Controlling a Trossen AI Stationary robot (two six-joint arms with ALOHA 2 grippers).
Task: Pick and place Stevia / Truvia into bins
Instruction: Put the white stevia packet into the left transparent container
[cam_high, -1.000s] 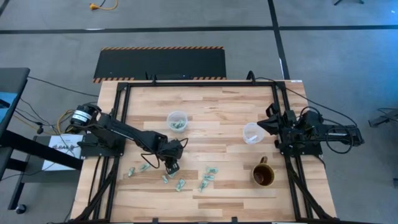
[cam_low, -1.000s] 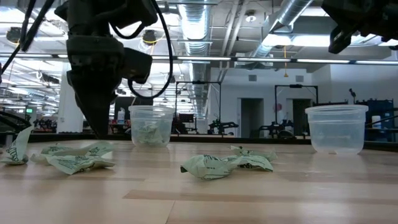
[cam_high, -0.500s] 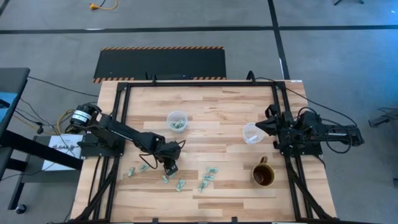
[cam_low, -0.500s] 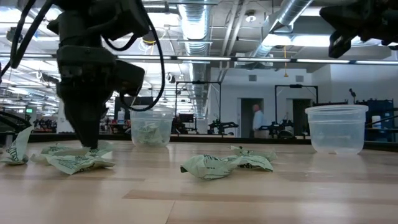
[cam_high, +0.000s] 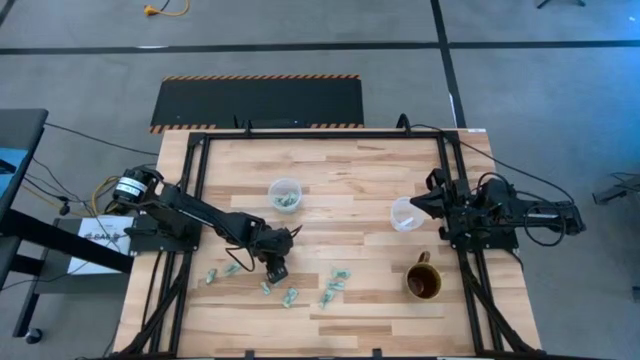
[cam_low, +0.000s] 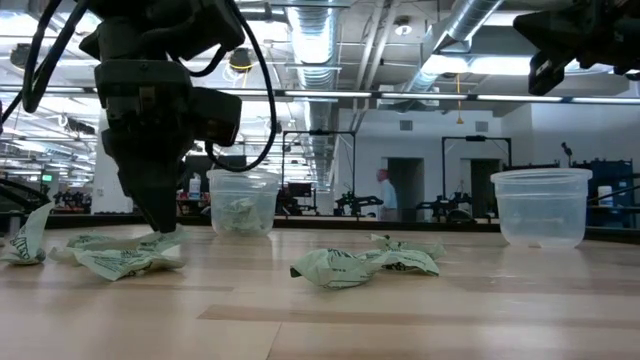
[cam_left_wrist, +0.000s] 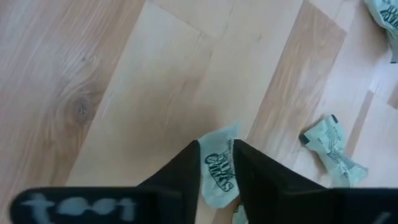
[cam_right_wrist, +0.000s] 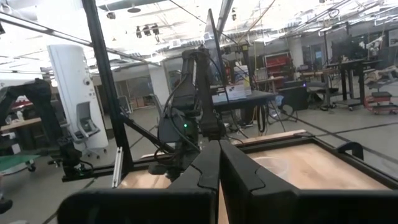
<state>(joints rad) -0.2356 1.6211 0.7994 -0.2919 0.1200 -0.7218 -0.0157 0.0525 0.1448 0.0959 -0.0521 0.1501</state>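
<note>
Left gripper (cam_left_wrist: 216, 163) is down at the table (cam_high: 340, 205), fingers closed on one sachet (cam_left_wrist: 219, 172) among the loose sachets (cam_high: 335, 285) scattered near the front edge. Right gripper (cam_right_wrist: 218, 163) hangs above the right side with fingers pressed together, empty, just beside the right cup (cam_high: 405, 213). The left cup (cam_high: 285, 194), holding a few sachets, stands behind the left gripper, apart from it.
</note>
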